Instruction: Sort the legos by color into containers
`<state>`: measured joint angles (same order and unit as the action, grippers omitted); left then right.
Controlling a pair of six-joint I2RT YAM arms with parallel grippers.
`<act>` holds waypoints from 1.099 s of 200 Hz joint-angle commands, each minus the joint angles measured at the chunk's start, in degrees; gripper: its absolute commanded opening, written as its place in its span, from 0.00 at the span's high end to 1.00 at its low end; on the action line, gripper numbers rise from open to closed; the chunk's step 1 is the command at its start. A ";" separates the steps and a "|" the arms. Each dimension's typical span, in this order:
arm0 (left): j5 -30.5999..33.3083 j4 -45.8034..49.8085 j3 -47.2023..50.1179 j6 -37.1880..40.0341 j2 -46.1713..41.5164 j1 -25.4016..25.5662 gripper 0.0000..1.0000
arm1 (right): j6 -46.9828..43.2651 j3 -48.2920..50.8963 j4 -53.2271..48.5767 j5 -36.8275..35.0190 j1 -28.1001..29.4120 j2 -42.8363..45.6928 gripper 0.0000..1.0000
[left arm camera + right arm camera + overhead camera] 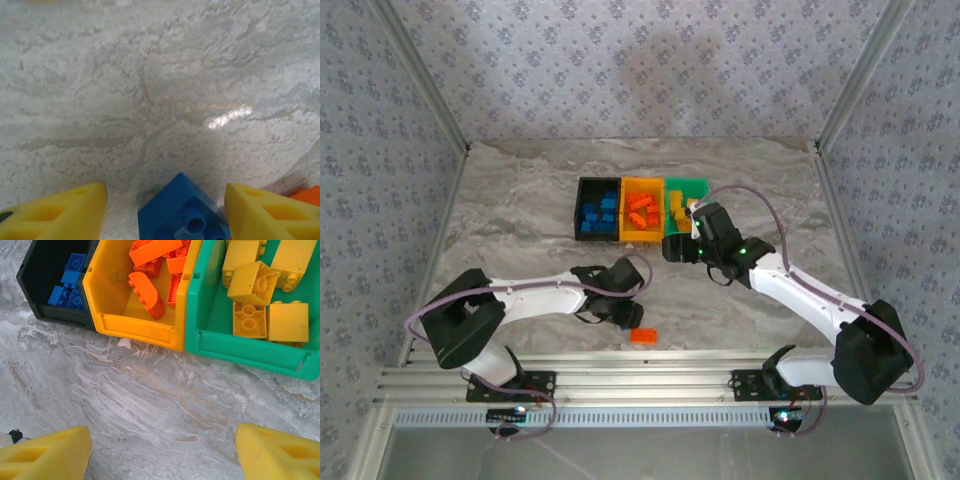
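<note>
A blue lego (182,212) lies on the marble between the yellow fingers of my left gripper (164,200). The right finger (270,210) is against it, and a gap remains at the left finger (55,212). In the top view this gripper (628,320) is low over the table near the front edge, with an orange lego (643,336) just to its right. My right gripper (678,247) hangs open and empty in front of the containers. The black container (580,210) holds blue legos, the yellow-orange one (640,240) holds orange legos, and the green one (688,181) holds yellow legos.
The right wrist view has the front walls of the black bin (55,315), the yellow-orange bin (135,325) and the green bin (240,347) just beyond bare marble. The orange lego's corner (307,194) peeks out past my left gripper's right finger.
</note>
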<state>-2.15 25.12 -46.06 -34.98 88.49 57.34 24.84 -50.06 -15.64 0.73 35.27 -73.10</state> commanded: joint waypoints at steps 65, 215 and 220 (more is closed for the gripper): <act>-1.45 7.37 1.98 0.18 -1.70 0.23 0.52 | 1.25 1.28 0.84 -0.01 -1.09 1.76 0.22; 12.02 -5.82 -17.91 5.62 -5.50 -23.13 0.70 | 2.90 2.97 0.18 1.20 -1.63 2.38 0.22; 12.04 -6.44 -19.53 5.78 -3.74 -24.03 0.70 | 2.99 3.12 0.21 1.20 -1.69 2.29 0.22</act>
<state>7.22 25.41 -60.07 -31.27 78.50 36.62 26.57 -47.55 -15.11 1.30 33.87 -70.87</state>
